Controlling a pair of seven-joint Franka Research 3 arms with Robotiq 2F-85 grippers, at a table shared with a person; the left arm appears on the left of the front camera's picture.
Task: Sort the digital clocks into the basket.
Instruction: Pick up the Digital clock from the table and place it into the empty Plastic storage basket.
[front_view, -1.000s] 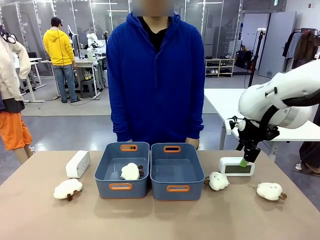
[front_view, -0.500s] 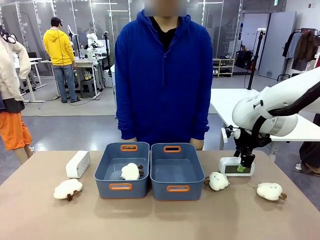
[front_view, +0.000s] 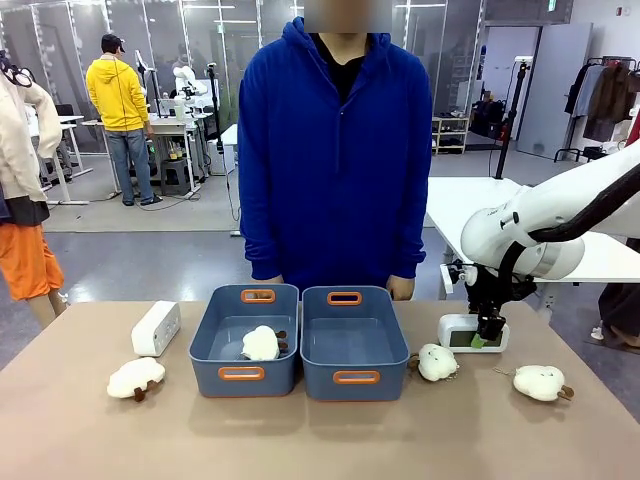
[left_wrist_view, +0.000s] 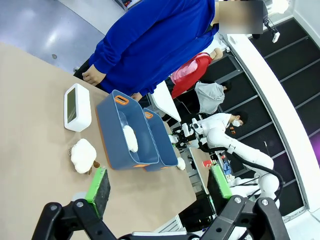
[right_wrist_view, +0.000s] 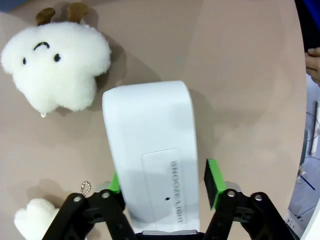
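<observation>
Right gripper (right_wrist_view: 162, 182) astride a digital clock (right_wrist_view: 150, 145)
Its jaws were closing either side of the clock, on the table (right_wrist_view: 240, 75) beyond the right-hand blue basket (front_view: 352, 376); the left gripper (left_wrist_view: 159, 184) hung parted, empty.

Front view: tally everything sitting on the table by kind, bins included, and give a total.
Digital clocks: 2
Plush toys: 4, one of them inside the left bin
Slate-blue bins: 2
Total: 8
</observation>
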